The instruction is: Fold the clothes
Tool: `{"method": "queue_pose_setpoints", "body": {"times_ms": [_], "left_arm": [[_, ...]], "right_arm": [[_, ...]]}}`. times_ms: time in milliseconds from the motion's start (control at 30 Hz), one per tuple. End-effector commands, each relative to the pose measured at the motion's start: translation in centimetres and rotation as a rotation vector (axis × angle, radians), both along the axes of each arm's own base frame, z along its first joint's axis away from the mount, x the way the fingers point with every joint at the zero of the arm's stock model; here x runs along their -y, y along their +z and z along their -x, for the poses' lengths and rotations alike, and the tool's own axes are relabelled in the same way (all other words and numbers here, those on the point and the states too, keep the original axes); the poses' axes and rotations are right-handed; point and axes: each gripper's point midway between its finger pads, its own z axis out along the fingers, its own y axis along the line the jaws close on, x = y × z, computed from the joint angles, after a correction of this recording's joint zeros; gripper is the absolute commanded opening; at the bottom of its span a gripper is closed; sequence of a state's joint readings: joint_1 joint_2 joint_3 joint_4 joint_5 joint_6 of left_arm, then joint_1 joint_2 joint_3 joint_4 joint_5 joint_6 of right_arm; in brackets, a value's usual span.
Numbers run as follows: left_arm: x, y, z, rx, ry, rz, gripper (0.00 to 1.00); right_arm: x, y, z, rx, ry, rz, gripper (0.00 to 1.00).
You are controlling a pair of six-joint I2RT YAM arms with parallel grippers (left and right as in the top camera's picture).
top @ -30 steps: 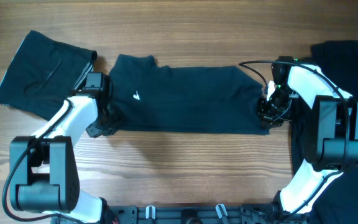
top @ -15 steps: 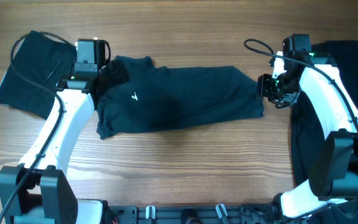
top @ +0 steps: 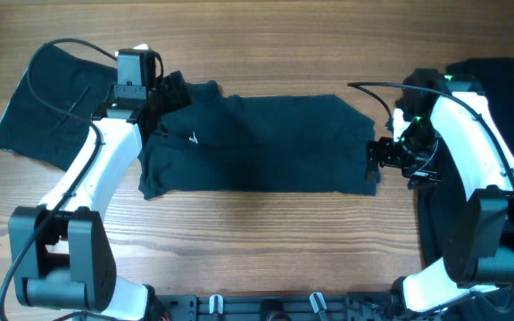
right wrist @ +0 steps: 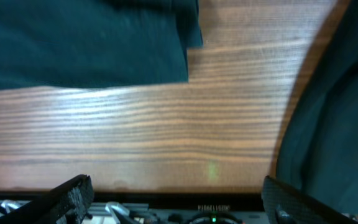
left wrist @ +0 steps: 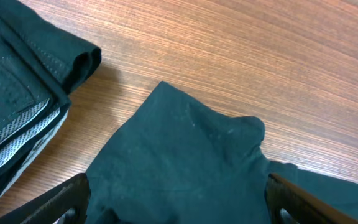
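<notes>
Clothes [top: 257, 143] lie spread (one folded aside); left claw [left wrist: 179, 190] and right claw [right wrist: 176, 186] gape empty.

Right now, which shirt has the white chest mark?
The middle shirt, spread flat, with the mark near its left end. The folded left pile and right heap show none.

I take this for a robotics lab bench. A wood-grain table [top: 266, 241] fills every view. Two white arms, the left arm [top: 96, 169] and the right arm [top: 471, 143], rise from a black rail [top: 266, 308] at its near edge. Loose black cables [top: 368, 87] loop off them. A green status light [right wrist: 211, 219] glows on the rail.
</notes>
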State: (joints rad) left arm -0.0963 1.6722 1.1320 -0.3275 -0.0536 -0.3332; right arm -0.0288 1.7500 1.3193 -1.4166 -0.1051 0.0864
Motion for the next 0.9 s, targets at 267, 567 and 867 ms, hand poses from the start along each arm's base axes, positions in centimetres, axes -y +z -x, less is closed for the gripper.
{"method": "queue_pose_setpoints", "body": {"times_ms": [267,567,867], "left_arm": [[3.9,-3.5,-4.5,-0.001,-0.224,0.076,0.92],[2.7,-9.7,-8.9,0.011,-0.179,0.055,0.87],[1.7,-13.3,-6.6,-0.129,-0.146,0.016,0.59]], "right_arm": [[-5.0,1.3,-9.2,0.397,-0.023,-0.309,0.98],[-5.0,1.3,-9.2,0.397,-0.023,-0.308,0.98],[-5.0,1.3,-9.2,0.396,-0.023,-0.308,0.98]]}}
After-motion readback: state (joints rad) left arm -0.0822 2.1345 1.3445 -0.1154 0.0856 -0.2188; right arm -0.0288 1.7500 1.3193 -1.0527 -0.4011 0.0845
